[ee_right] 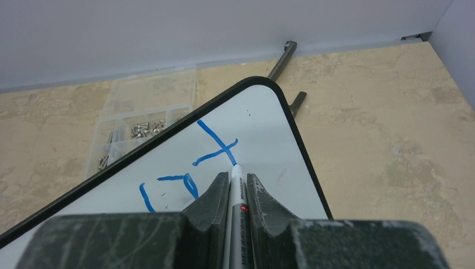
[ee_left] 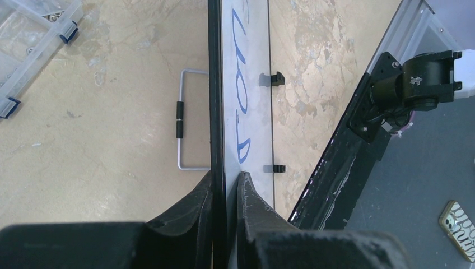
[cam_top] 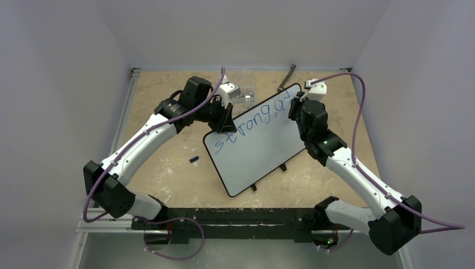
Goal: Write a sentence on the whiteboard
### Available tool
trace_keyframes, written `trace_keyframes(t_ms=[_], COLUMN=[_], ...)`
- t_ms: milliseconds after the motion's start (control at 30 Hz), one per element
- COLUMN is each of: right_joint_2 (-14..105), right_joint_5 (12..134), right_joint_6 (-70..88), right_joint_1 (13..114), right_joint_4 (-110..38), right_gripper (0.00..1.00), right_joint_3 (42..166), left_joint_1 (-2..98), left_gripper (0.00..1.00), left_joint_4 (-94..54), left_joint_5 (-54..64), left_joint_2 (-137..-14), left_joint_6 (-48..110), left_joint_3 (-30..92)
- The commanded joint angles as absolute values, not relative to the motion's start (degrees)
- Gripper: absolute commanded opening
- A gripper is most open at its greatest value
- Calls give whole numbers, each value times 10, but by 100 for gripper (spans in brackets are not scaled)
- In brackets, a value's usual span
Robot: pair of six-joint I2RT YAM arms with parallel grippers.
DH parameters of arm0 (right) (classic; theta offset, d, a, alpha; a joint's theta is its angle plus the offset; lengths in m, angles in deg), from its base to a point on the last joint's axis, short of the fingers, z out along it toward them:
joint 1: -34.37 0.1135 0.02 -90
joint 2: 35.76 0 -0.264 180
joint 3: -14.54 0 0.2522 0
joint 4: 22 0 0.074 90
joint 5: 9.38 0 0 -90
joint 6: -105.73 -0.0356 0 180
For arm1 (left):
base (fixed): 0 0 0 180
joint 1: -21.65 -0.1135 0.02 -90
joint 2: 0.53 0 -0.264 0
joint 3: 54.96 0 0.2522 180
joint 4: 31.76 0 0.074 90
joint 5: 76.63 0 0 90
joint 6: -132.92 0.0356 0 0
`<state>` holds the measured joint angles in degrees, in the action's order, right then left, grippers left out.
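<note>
The whiteboard (cam_top: 252, 157), white with a thin black frame, stands tilted in the middle of the table, two black clips on its near edge. The sentence (cam_top: 255, 119) is one row of blue lettering reading "strong at". My left gripper (cam_top: 227, 119) is shut on the board's left edge; in the left wrist view its fingers (ee_left: 226, 176) clamp the board (ee_left: 249, 67) edge-on, next to blue letters (ee_left: 241, 95). My right gripper (cam_top: 297, 109) is shut on a grey marker (ee_right: 235, 193). The marker's tip touches the foot of the blue "t" (ee_right: 215, 147) on the board (ee_right: 263, 120).
A small blue cap (cam_top: 194, 159) lies on the table left of the board. A clear parts box (cam_top: 242, 92) and a dark metal bar (cam_top: 288, 75) lie behind it. A wire stand (ee_left: 187, 120) sits behind the board. A small slotted plate lies beyond the table edge.
</note>
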<state>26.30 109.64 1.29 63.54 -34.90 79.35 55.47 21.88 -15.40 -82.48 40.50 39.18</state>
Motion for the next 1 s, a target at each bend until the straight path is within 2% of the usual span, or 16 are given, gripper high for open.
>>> trace_keyframes(t_ms=[0,967], right_joint_2=[261,266], right_joint_5=[1087,1114], right_joint_6=[-2,30], right_joint_1=[637,623], right_joint_4=[-357,-351], right_gripper=[0,0], right_joint_3=[780,807], left_joint_1=[561,565], left_gripper=[0,0], left_joint_4=[224,223], left_joint_5=[-95,-93], left_joint_2=[-822,-825], left_joint_6=[497,498], left_joint_3=[389,389])
